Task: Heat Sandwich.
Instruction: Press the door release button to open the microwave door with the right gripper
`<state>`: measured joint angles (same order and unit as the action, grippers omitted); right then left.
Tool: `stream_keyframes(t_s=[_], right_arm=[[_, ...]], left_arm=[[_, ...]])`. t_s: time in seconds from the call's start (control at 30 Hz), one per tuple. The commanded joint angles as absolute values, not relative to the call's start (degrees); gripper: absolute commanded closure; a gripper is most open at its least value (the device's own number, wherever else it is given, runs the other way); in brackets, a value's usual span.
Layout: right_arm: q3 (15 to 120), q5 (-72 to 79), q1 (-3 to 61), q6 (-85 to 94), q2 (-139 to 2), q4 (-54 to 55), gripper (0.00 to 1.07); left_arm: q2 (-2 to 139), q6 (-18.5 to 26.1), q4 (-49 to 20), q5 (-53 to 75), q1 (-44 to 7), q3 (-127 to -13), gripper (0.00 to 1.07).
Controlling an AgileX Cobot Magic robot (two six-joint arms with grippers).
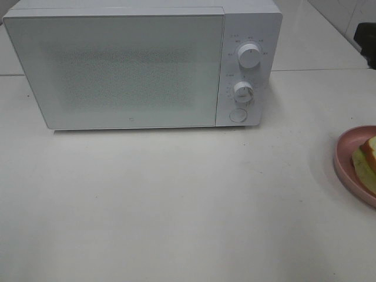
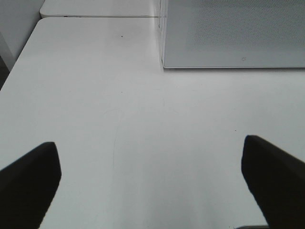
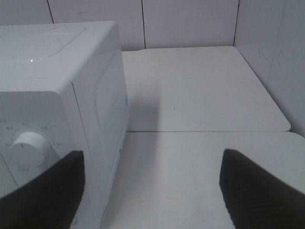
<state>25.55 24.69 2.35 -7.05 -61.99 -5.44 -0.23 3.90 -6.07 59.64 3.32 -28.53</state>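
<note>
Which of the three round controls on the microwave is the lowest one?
The flat round button. The upper knob and the lower knob both sit above it and stick out from the front.

The microwave (image 1: 141, 64) has a smooth, white, plastic-looking shell, its door (image 1: 117, 70) finely speckled and matt, and its two knobs (image 1: 250, 56) glossy white. The counter (image 1: 176, 205) is a smooth, matt white with faint scuffs. At the right edge of the frame, the pink plate (image 1: 344, 150) looks smooth and slightly glossy under the sandwich (image 1: 367, 160), whose bread looks soft.
</note>
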Motion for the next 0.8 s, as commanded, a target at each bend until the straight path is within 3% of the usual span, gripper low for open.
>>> stream_keyframes(t_s=[0.03,0.33,0.4,0.6,0.8], right_arm=[[22.3,33.3,3.2,-5.1,-64.1,-4.5,0.32],[15.1,49.4,16.6,4.5,-71.9,12.4,0.32],[13.9,54.1,22.7,7.6,-75.4,19.2,0.32],[14.0,62.4,32.5,13.6,-82.9,30.7,0.32],[14.1,67.6,38.4,13.1,-87.4,37.3,0.32]], left_arm=[[-1.7,3.7,-6.2,59.3,3.4,-28.3,0.09],[-1.7,3.7,-6.2,59.3,3.4,-28.3,0.09],[-1.7,3.7,-6.2,59.3,3.4,-28.3,0.09],[-1.7,3.7,-6.2,59.3,3.4,-28.3,0.09],[-1.7,3.7,-6.2,59.3,3.4,-28.3,0.09]])
